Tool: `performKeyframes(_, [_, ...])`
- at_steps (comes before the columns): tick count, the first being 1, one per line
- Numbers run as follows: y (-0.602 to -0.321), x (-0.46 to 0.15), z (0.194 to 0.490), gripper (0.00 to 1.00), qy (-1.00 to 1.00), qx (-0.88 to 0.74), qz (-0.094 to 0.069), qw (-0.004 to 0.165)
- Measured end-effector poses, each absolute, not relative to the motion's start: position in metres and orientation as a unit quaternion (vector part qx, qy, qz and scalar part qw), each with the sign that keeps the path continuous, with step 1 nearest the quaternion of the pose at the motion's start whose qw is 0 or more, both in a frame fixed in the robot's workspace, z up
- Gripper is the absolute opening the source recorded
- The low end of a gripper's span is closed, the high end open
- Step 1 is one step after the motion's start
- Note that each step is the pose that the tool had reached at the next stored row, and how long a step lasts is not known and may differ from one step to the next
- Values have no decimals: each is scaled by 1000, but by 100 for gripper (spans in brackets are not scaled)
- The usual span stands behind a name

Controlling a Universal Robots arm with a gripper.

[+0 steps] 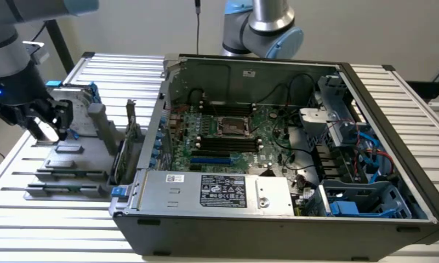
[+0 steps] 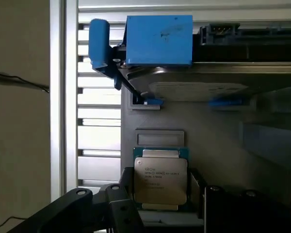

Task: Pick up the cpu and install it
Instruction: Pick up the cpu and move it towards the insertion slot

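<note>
The cpu (image 2: 160,178), a small square chip with a dull silver top and a thin green rim, sits between my gripper's (image 2: 161,196) dark fingers (image 2: 126,196), which press on its two sides. It looks lifted a little above the grey parts holder (image 2: 223,160), near an empty rectangular recess (image 2: 160,138). In the exterior view my gripper (image 1: 50,129) hangs over that holder (image 1: 66,164) at the exterior view's left, outside the open computer case (image 1: 278,219). The motherboard's cpu socket (image 1: 230,127) lies in the middle of the case.
A silver hard drive in a blue frame (image 2: 159,34) stands on the holder just beyond the chip. Upright cards (image 1: 129,137) stand between holder and case. A second arm (image 1: 267,24) stands behind the case. A power supply (image 1: 219,192) fills the case's near side.
</note>
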State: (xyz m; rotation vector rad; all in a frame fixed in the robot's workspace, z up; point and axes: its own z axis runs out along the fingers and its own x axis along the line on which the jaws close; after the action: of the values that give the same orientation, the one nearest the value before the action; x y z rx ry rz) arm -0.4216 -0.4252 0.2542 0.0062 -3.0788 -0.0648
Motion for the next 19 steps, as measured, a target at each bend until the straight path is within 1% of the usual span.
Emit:
performKeyframes(8, [-425,-405,291,55,-999,5,-21,32])
performKeyframes(19, [-427,-356,341,55,-999,8,-29,34])
